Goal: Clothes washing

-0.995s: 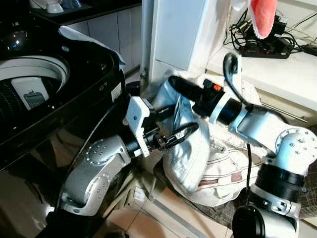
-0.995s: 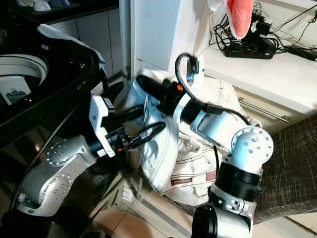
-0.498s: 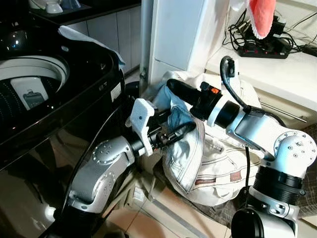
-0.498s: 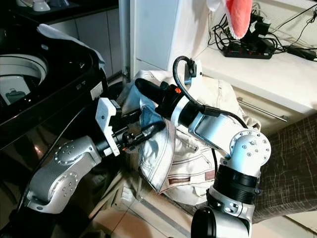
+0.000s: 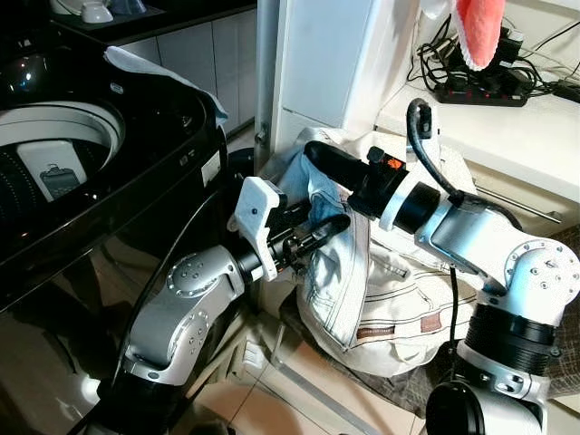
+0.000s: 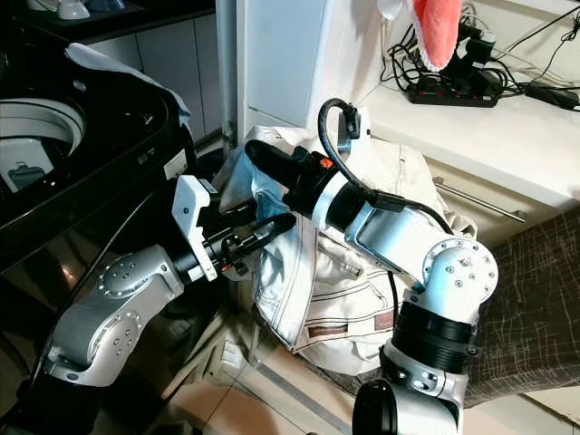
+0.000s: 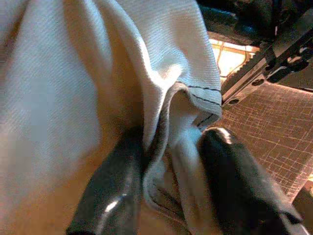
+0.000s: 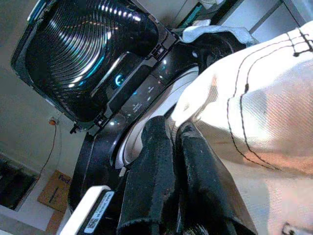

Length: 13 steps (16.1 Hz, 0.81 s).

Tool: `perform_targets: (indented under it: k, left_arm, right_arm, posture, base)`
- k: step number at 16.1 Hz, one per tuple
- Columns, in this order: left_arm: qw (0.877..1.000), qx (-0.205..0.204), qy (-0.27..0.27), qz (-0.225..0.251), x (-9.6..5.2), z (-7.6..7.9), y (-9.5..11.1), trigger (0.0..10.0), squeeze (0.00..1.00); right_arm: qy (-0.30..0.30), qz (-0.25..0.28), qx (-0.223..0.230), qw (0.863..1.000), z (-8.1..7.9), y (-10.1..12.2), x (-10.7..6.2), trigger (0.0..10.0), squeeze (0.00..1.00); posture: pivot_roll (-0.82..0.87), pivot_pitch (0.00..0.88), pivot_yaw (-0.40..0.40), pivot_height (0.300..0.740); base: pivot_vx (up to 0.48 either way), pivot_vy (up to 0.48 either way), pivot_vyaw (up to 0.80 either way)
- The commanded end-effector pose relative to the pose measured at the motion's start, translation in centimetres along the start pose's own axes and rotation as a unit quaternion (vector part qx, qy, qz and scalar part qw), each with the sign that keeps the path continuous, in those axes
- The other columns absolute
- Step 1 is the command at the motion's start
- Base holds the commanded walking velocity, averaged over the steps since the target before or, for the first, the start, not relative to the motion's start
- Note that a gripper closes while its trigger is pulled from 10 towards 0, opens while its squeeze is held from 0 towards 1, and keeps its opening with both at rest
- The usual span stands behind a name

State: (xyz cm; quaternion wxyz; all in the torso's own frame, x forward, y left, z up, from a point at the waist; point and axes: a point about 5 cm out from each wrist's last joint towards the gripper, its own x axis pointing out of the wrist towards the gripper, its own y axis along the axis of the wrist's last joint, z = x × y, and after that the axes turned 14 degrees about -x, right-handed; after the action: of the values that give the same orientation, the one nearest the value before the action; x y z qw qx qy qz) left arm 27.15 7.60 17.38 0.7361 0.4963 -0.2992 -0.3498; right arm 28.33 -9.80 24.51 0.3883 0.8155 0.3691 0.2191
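The right gripper clamps the pale denim jeans (image 5: 340, 272) hanging beside the black top-load washer's (image 5: 136, 172) front corner, left gripper (image 5: 317, 231) open around a hem fold, right gripper (image 5: 317, 156) closed on the upper edge near the white cabinet (image 5: 335, 54).

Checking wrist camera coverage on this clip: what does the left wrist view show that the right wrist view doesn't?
The left wrist view alone shows a stitched hem of the pale jeans lying between the open left gripper fingers, with brown patterned cloth beyond. The right wrist view alone shows the black washing machine, its raised lid and a white cloth on its rim, past the shut right gripper. Both share the jeans, held by the right gripper only.
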Motion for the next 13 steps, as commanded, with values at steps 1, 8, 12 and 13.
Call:
perform_targets:
  k: [1, 8, 12, 13]
  left_arm:
    - [1.0, 0.004, 0.014, -0.006, 0.07, -0.37, -0.12, 0.0, 0.0]
    - [1.0, 0.007, 0.024, -0.005, -0.11, -0.83, -0.01, 0.0, 0.0]
    - [0.999, 0.015, 0.037, -0.005, -0.24, -1.21, 0.02, 0.0, 0.0]
    - [0.999, 0.016, 0.04, -0.004, -0.28, -1.32, 0.06, 0.0, 0.0]
  right_arm:
    - [0.019, 0.012, -0.012, 1.0, -0.83, 0.47, -0.09, 0.0, 0.0]
    - [0.014, 0.009, -0.017, 1.0, -0.82, 0.48, -0.16, 0.0, 0.0]
    - [0.013, 0.009, -0.018, 1.0, -0.86, 0.46, -0.16, 0.0, 0.0]
    - [0.014, 0.009, -0.019, 1.0, -0.88, 0.48, -0.16, 0.0, 0.0]
  posture:
    - [0.02, 0.0, -0.095, 0.74]
    - [0.02, 0.0, -0.088, 0.74]
    - [0.02, 0.0, -0.087, 0.74]
    - [0.02, 0.0, -0.087, 0.74]
  base:
    - [0.0, 0.0, 0.0]
    - [0.0, 0.0, 0.0]
    - [0.0, 0.0, 0.0]
    - [0.0, 0.0, 0.0]
